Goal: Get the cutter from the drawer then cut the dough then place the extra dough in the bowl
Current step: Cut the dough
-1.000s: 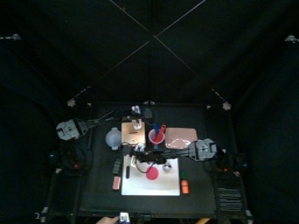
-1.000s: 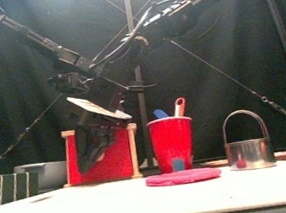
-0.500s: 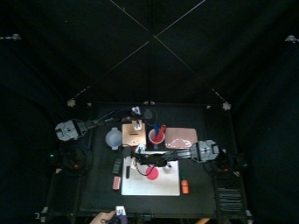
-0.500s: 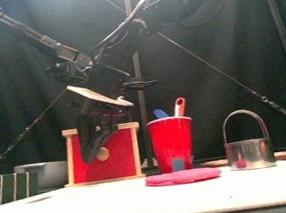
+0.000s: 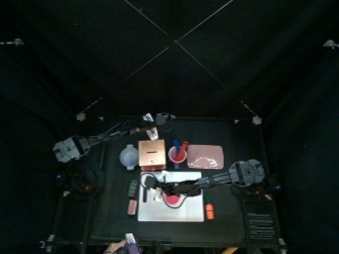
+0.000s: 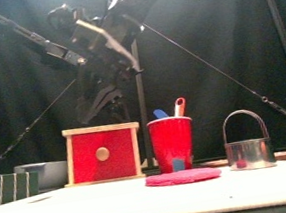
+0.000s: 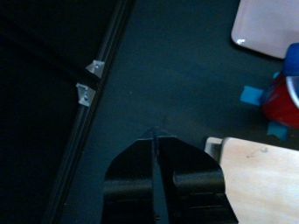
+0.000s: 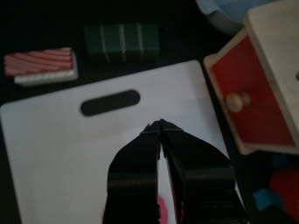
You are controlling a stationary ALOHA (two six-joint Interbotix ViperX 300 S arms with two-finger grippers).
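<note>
The round metal cutter (image 6: 249, 143) with its wire handle stands on the white board (image 5: 181, 181), right of the flat pink dough (image 6: 184, 176) (image 5: 176, 198). Behind them the wooden box (image 5: 151, 155) has its red drawer front (image 6: 102, 155) pushed in. The blue-grey bowl (image 5: 127, 156) sits left of the box. My right gripper (image 8: 158, 127) (image 5: 158, 184) hangs shut and empty over the board's back left part, near the grip hole. My left gripper (image 7: 153, 133) (image 5: 159, 127) is shut and empty above the table behind the box.
A red cup (image 6: 172, 143) with toy knives stands right of the box, and the pink tray (image 5: 208, 152) lies beyond it. Dark green sushi blocks (image 8: 122, 39) and a striped red toy (image 8: 40, 66) lie left of the board.
The gripper that hung in front of the box has lifted up and away, so the whole red drawer front now shows. The left arm has drawn back a little.
</note>
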